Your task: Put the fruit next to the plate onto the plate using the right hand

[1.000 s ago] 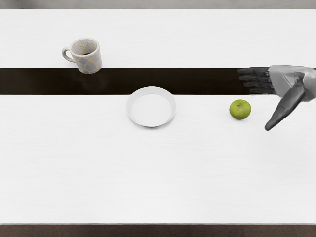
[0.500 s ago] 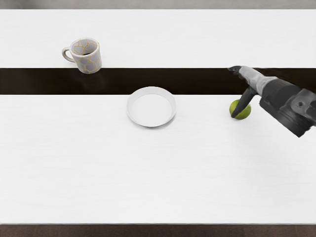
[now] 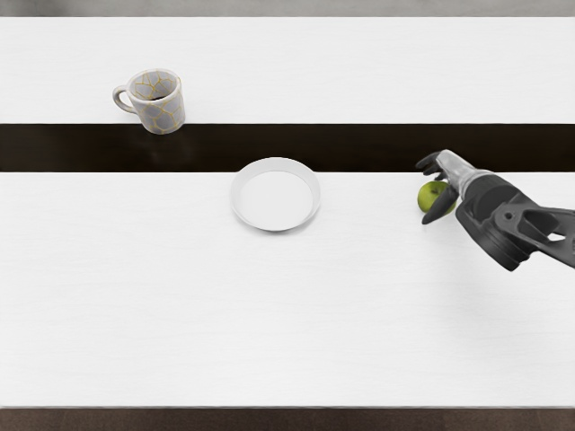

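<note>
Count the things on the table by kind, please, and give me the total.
Apple: 1
Plate: 1
Mug: 1
Total: 3

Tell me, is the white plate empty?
Empty: the white plate shows a bare inside; the green apple sits apart, at the right hand.

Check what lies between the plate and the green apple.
Nothing: in the head view, only bare white table separates the plate from the green apple.
</note>
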